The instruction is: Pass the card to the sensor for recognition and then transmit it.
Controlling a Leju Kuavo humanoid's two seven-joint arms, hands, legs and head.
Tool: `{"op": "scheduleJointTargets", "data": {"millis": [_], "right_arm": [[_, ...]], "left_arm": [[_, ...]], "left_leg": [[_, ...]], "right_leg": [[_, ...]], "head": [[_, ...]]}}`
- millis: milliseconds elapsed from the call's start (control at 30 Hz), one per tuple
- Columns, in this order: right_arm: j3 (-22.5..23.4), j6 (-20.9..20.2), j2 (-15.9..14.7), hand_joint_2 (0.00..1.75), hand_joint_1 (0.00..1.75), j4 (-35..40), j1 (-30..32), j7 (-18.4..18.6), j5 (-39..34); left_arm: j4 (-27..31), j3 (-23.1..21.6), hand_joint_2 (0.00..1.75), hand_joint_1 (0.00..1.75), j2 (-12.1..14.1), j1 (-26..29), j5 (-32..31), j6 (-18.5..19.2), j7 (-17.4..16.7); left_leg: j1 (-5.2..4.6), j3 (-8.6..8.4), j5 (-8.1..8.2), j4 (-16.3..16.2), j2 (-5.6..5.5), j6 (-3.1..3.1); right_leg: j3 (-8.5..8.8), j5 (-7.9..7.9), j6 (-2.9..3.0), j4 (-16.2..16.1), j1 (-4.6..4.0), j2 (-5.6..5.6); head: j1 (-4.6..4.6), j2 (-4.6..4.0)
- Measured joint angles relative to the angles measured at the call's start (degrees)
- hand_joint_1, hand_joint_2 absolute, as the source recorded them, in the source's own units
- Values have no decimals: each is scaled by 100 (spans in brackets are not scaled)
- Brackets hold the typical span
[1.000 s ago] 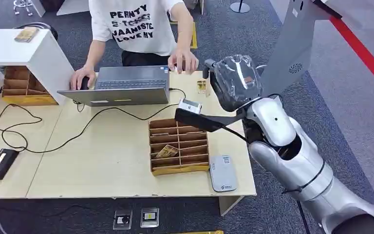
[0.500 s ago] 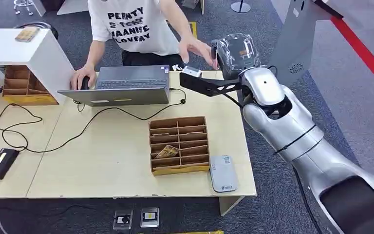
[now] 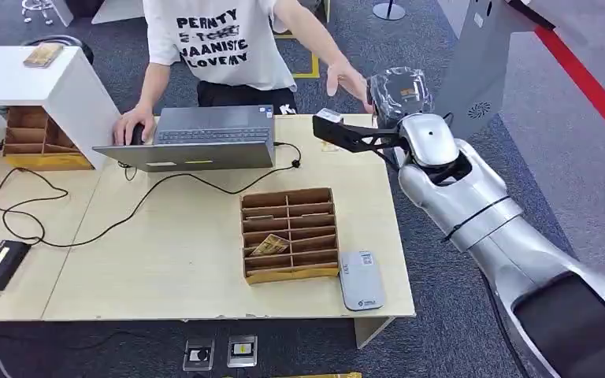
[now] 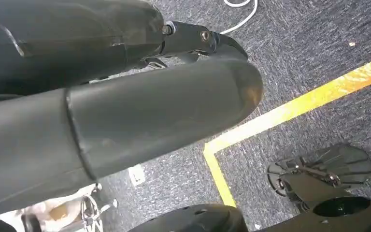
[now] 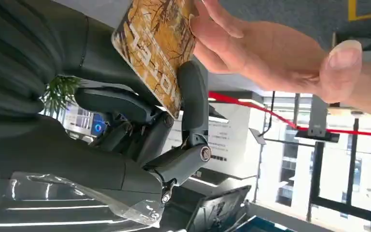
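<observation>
My right hand, wrapped in clear plastic, is stretched out past the table's far right corner. In the right wrist view its dark fingers pinch a gold-brown patterned card. A person's hand touches the card's far edge; in the head view that hand reaches in beside mine. The grey card sensor lies flat at the table's near right corner. A dark finger of my left hand hangs above the carpet, and how the hand lies is unclear.
A cardboard divider tray holding another card sits mid-table. An open laptop with cables is in front of the person. A white shelf unit stands at the far left, a grey kiosk at the right.
My right arm has moved a little farther out at the table's far right corner. The person's hand has lifted off the table and reached to the card.
</observation>
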State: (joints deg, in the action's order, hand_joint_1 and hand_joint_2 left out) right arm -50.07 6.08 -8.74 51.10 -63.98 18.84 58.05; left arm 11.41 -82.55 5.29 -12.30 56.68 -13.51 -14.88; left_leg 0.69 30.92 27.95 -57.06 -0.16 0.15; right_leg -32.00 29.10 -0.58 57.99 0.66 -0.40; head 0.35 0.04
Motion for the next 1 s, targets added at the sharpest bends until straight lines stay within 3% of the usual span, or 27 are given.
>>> {"op": "scheduleJointTargets", "data": {"millis": [800,933,1000], "right_arm": [[24,-42,-175,175,0,-186,44,122,146],[44,96,-227,175,0,-98,102,118,113],[116,456,-256,175,0,33,191,63,-7]], "left_arm": [[0,-90,0,0,-37,-37,-109,-46,-17],[0,-96,0,0,-42,-37,-107,-59,-17],[0,-109,0,0,-44,-34,-96,-74,-17]], "left_leg": [[0,-4,0,-1,7,0],[0,-4,0,-1,7,0],[0,-5,0,-1,7,0]], "right_leg": [[-2,0,0,0,0,13],[-2,-1,0,0,0,13],[-1,-1,0,0,0,13]], "head": [[-2,-2],[-2,0],[-2,0]]}}
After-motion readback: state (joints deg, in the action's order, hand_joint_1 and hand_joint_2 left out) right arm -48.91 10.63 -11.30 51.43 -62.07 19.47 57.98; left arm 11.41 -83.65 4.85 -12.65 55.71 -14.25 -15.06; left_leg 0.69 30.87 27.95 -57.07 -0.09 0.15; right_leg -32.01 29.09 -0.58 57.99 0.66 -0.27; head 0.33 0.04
